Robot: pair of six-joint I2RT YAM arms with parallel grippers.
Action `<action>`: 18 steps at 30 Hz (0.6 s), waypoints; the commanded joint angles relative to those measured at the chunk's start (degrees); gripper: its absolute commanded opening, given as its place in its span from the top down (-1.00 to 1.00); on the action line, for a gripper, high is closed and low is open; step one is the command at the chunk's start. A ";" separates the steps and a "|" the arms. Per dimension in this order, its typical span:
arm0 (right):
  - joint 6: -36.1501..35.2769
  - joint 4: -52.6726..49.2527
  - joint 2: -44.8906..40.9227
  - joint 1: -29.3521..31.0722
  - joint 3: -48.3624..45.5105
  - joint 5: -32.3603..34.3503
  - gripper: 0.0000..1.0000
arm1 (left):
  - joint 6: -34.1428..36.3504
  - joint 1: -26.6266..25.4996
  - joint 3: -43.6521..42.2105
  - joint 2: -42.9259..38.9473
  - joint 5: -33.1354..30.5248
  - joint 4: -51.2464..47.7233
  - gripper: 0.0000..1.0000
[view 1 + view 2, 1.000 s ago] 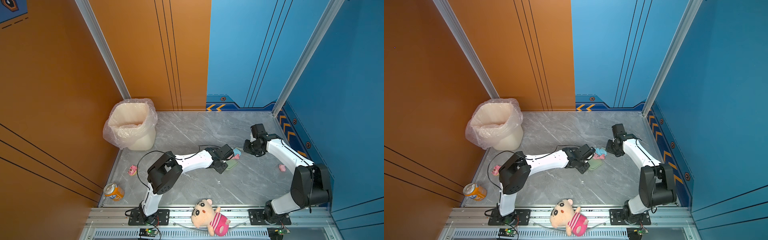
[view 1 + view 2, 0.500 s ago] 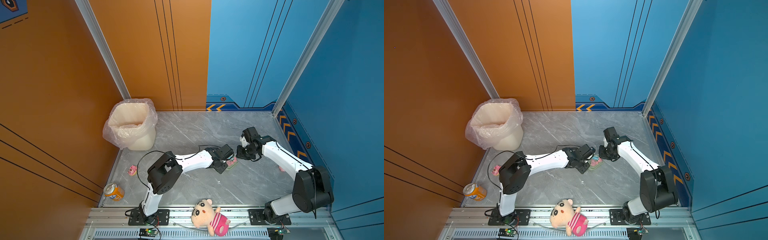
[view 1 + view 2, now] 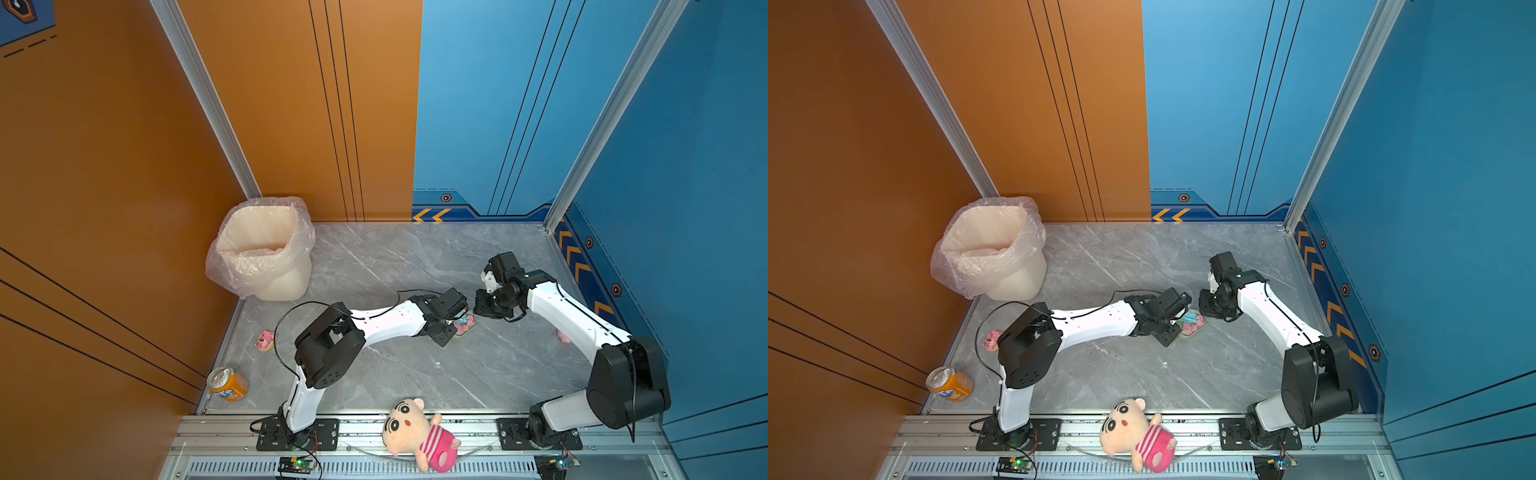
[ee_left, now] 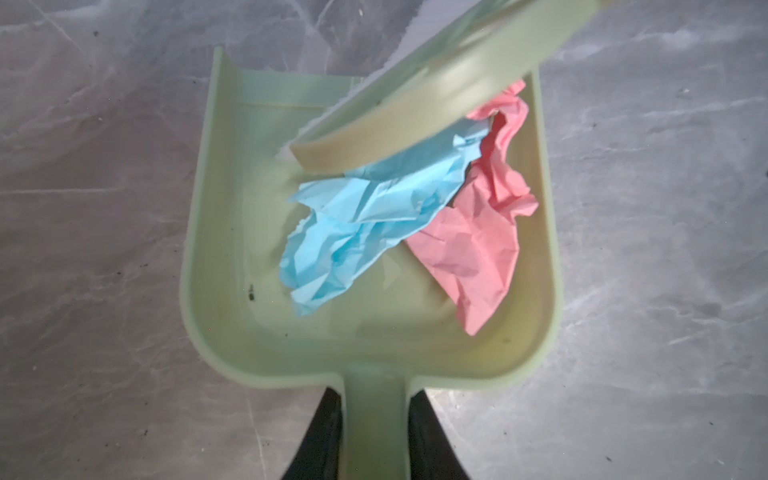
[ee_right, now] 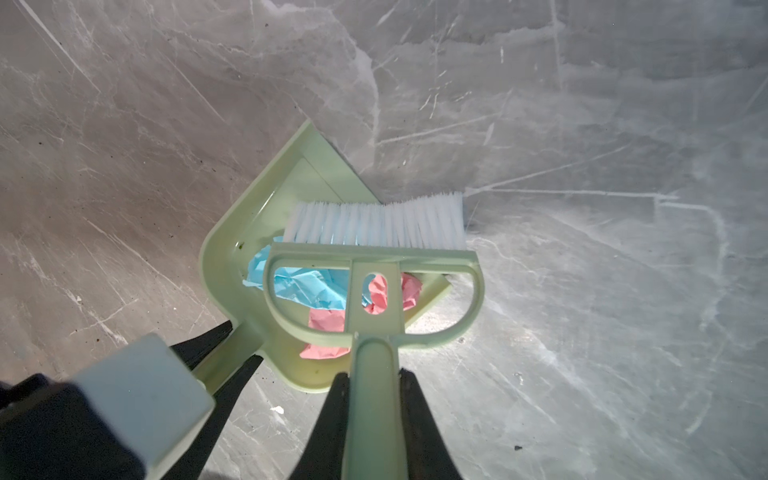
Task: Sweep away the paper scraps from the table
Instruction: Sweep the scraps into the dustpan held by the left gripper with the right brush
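1. Cream doll (image 3: 419,436) in pink stripes is lying on the front rail; orange can (image 3: 227,384) is sitting at the table's (image 3: 395,374) left edge, its print too small to read
2. Left gripper (image 4: 374,415) is clamping the dustpan (image 4: 224,249) handle; blue scrap (image 4: 365,224) and pink scrap (image 4: 482,249) are lying inside the pan
3. Right gripper (image 5: 374,399) is gripping the brush (image 5: 374,226) handle, bristles at the pan's mouth
4. Lined bin (image 3: 266,249) is sitting in the far left corner

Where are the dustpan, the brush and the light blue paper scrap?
dustpan (image 4: 241,199), left wrist view, bare floor of the pan.
brush (image 5: 374,226), right wrist view, white bristles.
light blue paper scrap (image 4: 365,224), left wrist view, crumpled middle.
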 commanded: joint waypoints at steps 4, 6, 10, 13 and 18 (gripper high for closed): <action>1.42 -2.00 -3.11 -3.42 1.83 -0.18 1.00 | -1.06 0.58 -4.58 -1.63 -0.94 6.25 0.72; 2.07 -1.94 -4.43 -4.31 2.25 -0.46 1.00 | -1.01 0.81 -4.50 -1.74 -1.32 6.43 0.73; 3.38 -1.69 -6.55 -6.09 3.10 1.00 1.00 | -1.01 1.05 -5.17 -2.32 -2.07 7.47 0.73; 5.45 -0.10 -8.11 -8.56 3.14 1.04 1.00 | -0.88 1.27 -6.19 -3.02 -2.00 8.44 0.73; 8.50 3.09 -10.07 -12.02 3.11 -2.58 1.00 | -1.28 1.99 -6.83 -4.39 -2.08 8.62 0.73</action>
